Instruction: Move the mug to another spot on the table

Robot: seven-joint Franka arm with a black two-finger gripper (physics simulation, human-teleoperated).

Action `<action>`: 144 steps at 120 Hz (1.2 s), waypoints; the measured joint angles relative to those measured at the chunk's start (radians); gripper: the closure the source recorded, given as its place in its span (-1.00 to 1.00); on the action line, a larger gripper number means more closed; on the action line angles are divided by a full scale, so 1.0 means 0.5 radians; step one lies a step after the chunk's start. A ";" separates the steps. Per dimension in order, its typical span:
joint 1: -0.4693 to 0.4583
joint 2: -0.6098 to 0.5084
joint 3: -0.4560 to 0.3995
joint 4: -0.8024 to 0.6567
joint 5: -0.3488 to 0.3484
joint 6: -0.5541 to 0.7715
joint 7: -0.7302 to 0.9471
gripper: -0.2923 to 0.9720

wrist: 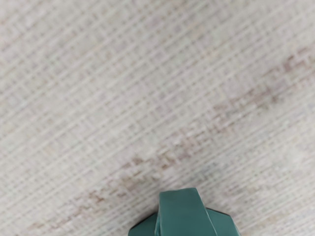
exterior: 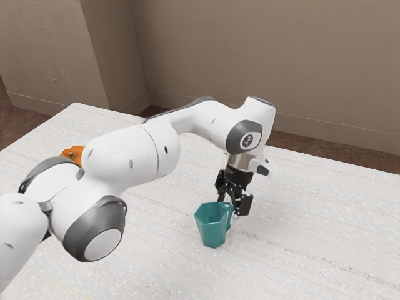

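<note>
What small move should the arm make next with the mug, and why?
Probably a short straight lift, once the handle is held. The end effector is down at the handle of the mug, which stands upright on the table; raising it first should avoid dragging.

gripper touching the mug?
Cannot tell. In the exterior view the gripper overlaps the mug at its rim, handle side, showing neither plain contact nor a gap. The wrist view puts the mug right under the hand.
</note>
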 joint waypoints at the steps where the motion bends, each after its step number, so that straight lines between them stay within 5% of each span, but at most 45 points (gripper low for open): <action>1: 0.000 0.000 0.000 0.000 0.000 0.000 0.000 -0.45; 76: 0.004 -0.007 -0.003 0.001 -0.021 -0.059 -0.021 0.34; 144: -0.020 -0.022 0.143 0.041 -0.024 -0.263 -0.056 0.50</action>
